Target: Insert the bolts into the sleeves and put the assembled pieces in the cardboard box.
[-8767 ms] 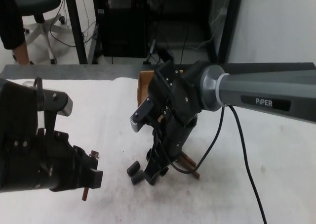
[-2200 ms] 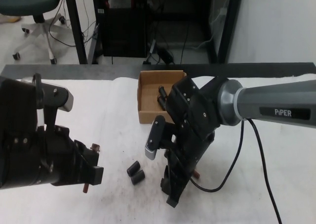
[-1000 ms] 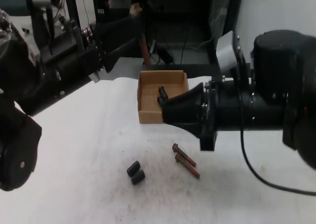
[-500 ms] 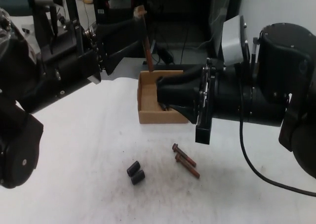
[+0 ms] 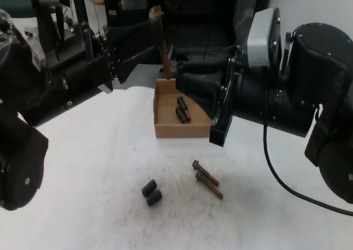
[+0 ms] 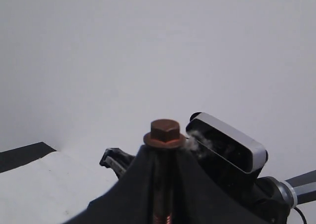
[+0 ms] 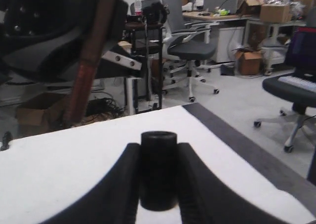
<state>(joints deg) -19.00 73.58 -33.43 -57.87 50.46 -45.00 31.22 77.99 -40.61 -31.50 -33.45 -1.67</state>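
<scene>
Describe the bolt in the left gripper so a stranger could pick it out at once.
Find the cardboard box on the white bench. Above its far rim a copper-coloured bolt hangs roughly upright, head up, between the fingers of the left gripper. The other two bolts lie flat on the bench.

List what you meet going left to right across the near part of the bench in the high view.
Left arm → two black sleeves → two loose bolts → black cable.

The left claw [image 6: 164, 157] grips a copper bolt [image 6: 164, 133] upright, the other arm's camera [image 6: 227, 147] just behind.
</scene>
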